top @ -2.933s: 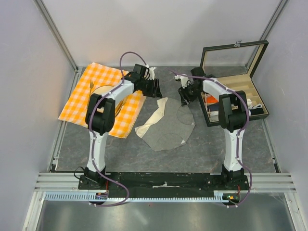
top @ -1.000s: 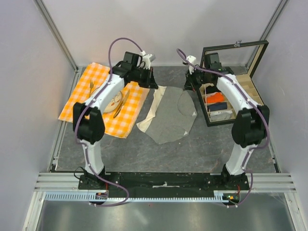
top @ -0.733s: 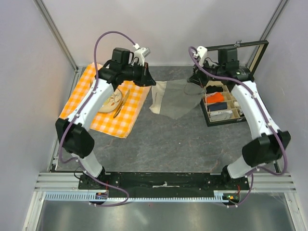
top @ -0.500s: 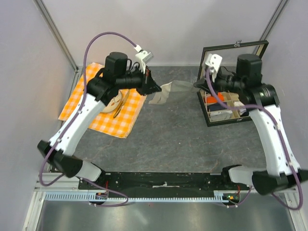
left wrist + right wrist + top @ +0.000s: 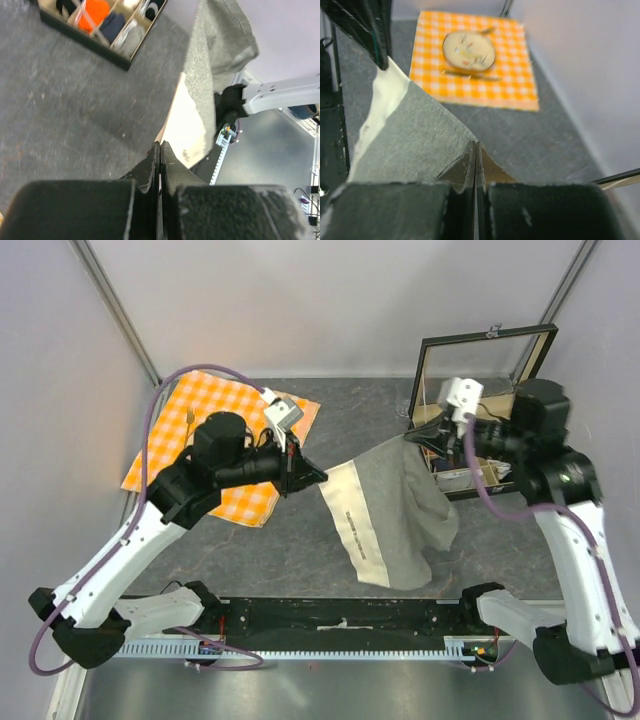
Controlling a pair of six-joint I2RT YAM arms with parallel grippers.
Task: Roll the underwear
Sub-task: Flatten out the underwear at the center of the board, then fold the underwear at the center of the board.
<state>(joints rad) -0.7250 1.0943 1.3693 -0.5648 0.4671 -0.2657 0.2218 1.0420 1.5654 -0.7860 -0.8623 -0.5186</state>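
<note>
Top external: left gripper (image 5: 316,476) is clamped on the far-left corner of the underwear (image 5: 405,502), at the end of the cream strip (image 5: 357,527). Right gripper (image 5: 418,438) is clamped on the opposite top corner, in front of the compartment box (image 5: 487,368). The garment hangs in the air between the two grippers as an open sheet, with its lower edge drooping over the table (image 5: 300,550). No fold or roll shows.

Left wrist: the left fingers (image 5: 150,167) are pressed fully together with the cream strip (image 5: 186,127) running out of them. The grey cloth (image 5: 202,75) stretches away edge-on. The box (image 5: 100,35), with small garments in its compartments, sits beyond, apart from the cloth.

Right wrist: the right fingers (image 5: 468,159) are closed tight on a grey corner (image 5: 415,132). The left gripper (image 5: 381,59) is visible across the span, pinching the cream end (image 5: 382,97). The plate (image 5: 469,50) on the checked cloth (image 5: 515,85) lies well apart, not involved.

Status estimate: pick-up and spread are done, rolling is not yet started. Remaining steps are probably to lay it flat on the table, then roll it from one edge into a tight bundle. That is the bulk of the job.
</note>
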